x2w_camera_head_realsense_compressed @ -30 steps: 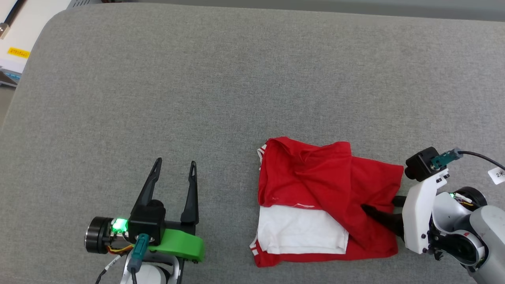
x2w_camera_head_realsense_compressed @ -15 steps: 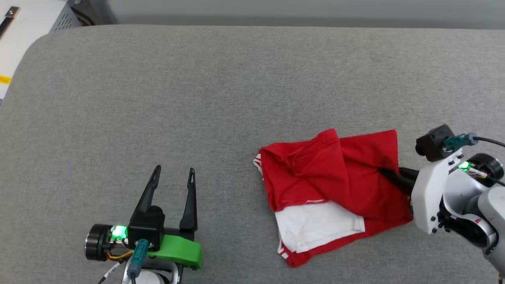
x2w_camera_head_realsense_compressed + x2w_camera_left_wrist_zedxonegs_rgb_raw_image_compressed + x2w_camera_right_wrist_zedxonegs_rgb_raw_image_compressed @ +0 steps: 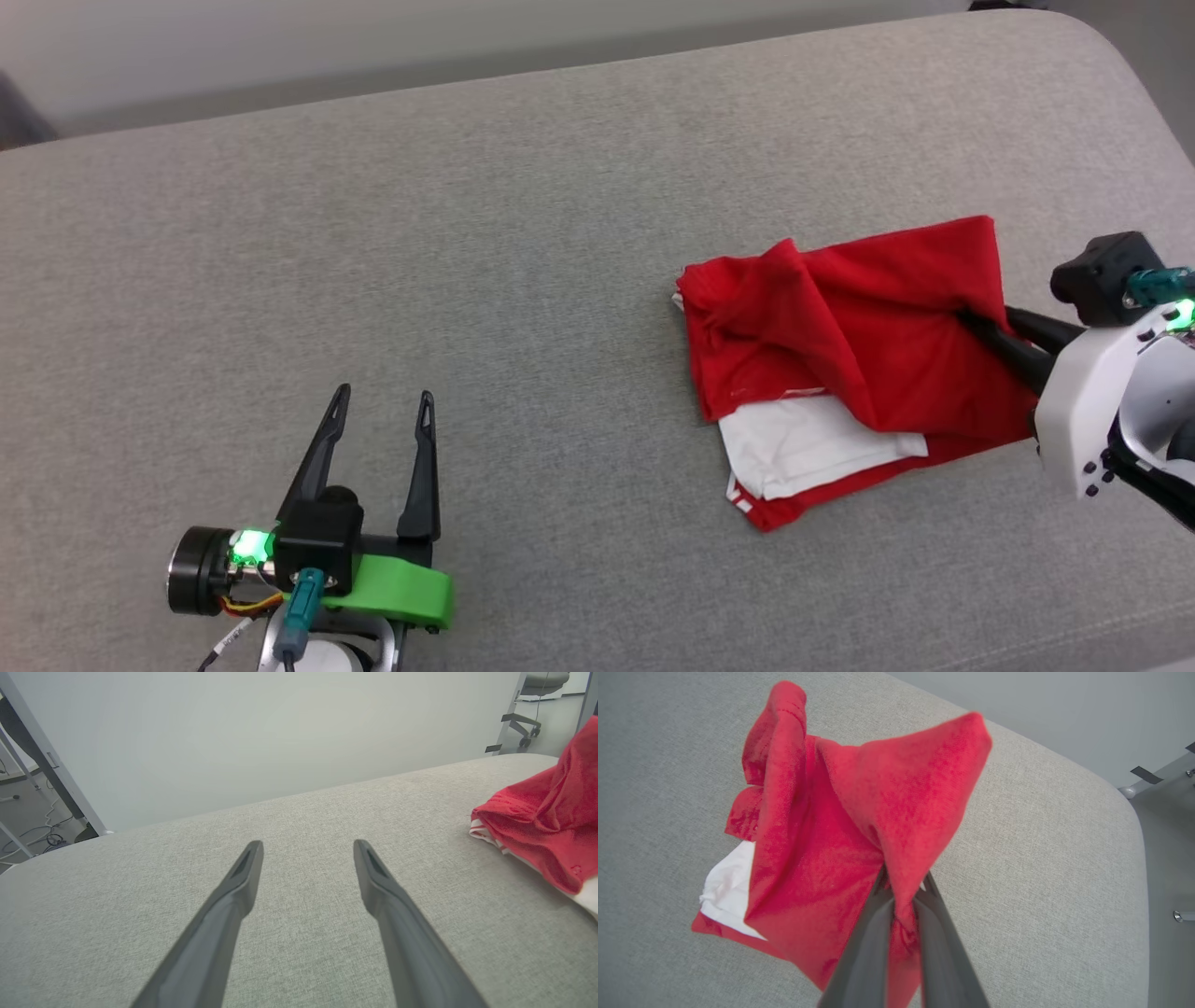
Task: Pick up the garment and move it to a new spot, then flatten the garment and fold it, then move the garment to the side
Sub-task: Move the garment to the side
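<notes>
Right gripper [image 3: 973, 319]: jaws pinched on a fold at the right edge of the garment [image 3: 840, 327], red cloth bunched between the fingers. Left gripper [image 3: 383, 403]: jaws spread, nothing between them, low over the grey padded surface [image 3: 560, 233], well apart from the garment. Garment: loosely folded, red with a white sleeve showing, on the surface's right part, gripped side lifted.

The left gripper [image 3: 385, 392] lies low with fingers spread wide, while the right gripper [image 3: 971, 319] reaches in from the right, fingers pinched on the garment [image 3: 868, 327].
</notes>
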Robot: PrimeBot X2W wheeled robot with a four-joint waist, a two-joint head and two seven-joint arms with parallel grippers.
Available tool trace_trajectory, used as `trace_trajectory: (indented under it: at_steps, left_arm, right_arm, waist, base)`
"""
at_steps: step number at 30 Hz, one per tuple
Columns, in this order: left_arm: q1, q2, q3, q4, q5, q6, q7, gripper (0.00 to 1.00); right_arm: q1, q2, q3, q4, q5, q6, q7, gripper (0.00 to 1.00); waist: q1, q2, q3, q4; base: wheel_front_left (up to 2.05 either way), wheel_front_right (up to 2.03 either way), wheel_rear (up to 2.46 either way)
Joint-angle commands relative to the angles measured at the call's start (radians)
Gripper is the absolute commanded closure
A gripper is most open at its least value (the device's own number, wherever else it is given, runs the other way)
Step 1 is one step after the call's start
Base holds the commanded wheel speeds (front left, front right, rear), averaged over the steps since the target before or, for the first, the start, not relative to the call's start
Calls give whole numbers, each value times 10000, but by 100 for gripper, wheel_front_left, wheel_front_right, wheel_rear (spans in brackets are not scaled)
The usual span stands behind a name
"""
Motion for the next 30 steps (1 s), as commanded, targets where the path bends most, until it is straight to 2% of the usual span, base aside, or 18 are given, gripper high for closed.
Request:
trace_trajectory:
  at_steps: [1,9,19,30]
  left_arm:
    - [-174,136,60,-69,102,-11,-59,0]
    - [-719,603,249,-546,233,-5,-59,0]
    - [-1445,1143,555,-1311,297,123,-59,0]
    - [-1824,1297,495,-1892,318,286,-59,0]
  right_arm:
    - [-195,-7,-177,6,-71,-9,-148,100]
    - [-1011,-279,-1048,830,-288,-9,-498,100]
    - [-2516,-956,-2003,3273,-657,-9,-624,100]
    - [-3672,-1073,-3034,5938,-1067,-9,-1130,100]
  waist:
    - [-1,-1,446,-787]
    - [-1,-1,1722,-1069]
    - [-1,-1,3425,-831]
    - [-1,-1,4230,-496]
  base:
    - [0,0,0]
    - [0,0,0]
    - [0,0,0]
    - [0,0,0]
